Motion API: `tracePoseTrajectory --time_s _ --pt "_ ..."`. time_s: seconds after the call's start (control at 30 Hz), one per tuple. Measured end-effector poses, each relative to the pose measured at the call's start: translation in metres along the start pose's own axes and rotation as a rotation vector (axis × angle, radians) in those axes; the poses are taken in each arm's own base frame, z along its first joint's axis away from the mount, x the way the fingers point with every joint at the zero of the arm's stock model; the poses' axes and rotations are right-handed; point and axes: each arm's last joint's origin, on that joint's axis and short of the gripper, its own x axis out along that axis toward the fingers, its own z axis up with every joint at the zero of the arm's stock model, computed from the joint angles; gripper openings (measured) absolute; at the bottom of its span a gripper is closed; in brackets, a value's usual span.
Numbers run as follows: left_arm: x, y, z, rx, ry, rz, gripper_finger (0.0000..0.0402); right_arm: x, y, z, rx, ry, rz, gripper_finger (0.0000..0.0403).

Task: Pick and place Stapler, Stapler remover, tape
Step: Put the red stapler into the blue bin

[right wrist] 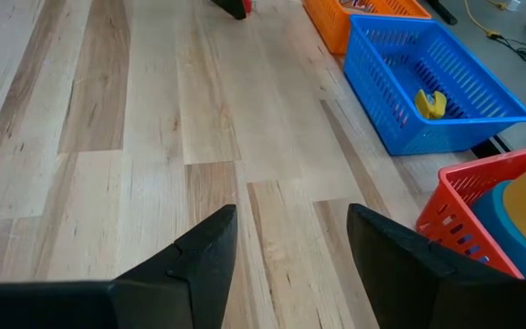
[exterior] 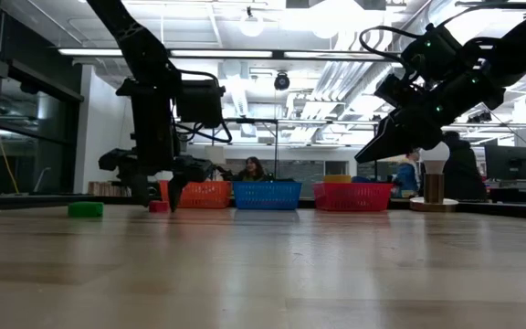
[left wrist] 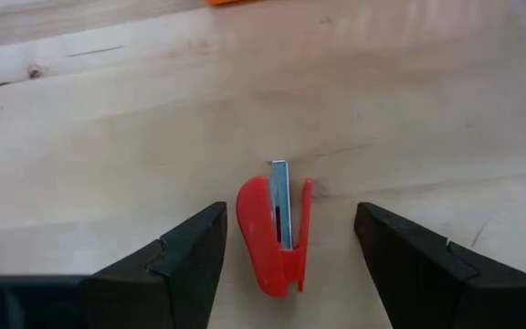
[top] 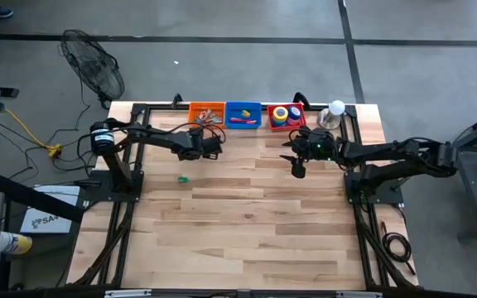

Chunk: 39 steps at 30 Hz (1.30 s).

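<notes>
A small red stapler (left wrist: pixel 277 233) with a metal strip lies on the wooden table, also seen in the low view (exterior: pixel 158 206). My left gripper (left wrist: pixel 290 217) (top: pixel 211 147) is open and low over it, one finger on each side, with a gap to the stapler on both sides. My right gripper (right wrist: pixel 290 224) (top: pixel 298 163) is open and hangs above the table in front of the baskets. The tape rolls (top: pixel 285 114), yellow, blue and pink, sit in the red basket (right wrist: pixel 468 196). A small green object (top: pixel 183 177) (exterior: pixel 85 209) lies on the table near the left arm.
Three baskets stand in a row at the far edge: orange (top: pixel 206 112), blue (top: pixel 243 114) holding a yellow item (right wrist: pixel 430 103), and red (top: pixel 301 123). A white ball on a metal base (top: pixel 333 112) stands right of them. Bare wood stretches toward the near edge.
</notes>
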Motion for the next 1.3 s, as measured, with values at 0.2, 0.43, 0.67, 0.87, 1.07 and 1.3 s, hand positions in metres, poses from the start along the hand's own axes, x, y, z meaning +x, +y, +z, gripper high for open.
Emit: tracePoseTrajectory --time_s 0.2,0.43,0.67,0.87,1.07,1.3 --pt "0.0 -0.001 0.0 -0.002 0.018 -0.012 0.0198 0.0 0.0 0.0 0.0 0.0 -0.001 0.0199" --pt "0.001 -0.001 -0.001 -0.002 0.034 -0.022 0.0139 0.0 0.0 0.0 0.0 0.002 -0.001 0.0199" --pt "0.001 -0.002 -0.001 0.044 0.039 -0.04 0.0095 0.0 0.0 0.0 0.0 0.002 -0.001 0.0199" --pt "0.001 -0.003 0.0 0.085 0.036 -0.053 0.0078 0.0 0.0 0.0 0.0 0.002 -0.001 0.0199" --pt "-0.003 -0.011 0.005 0.15 0.028 -0.095 0.0079 0.0 0.0 0.0 0.0 0.002 -0.001 0.0199" --pt "-0.028 -0.04 0.034 0.218 -0.05 -0.246 0.0079 0.0 0.0 0.0 0.0 0.002 -0.001 0.0199"
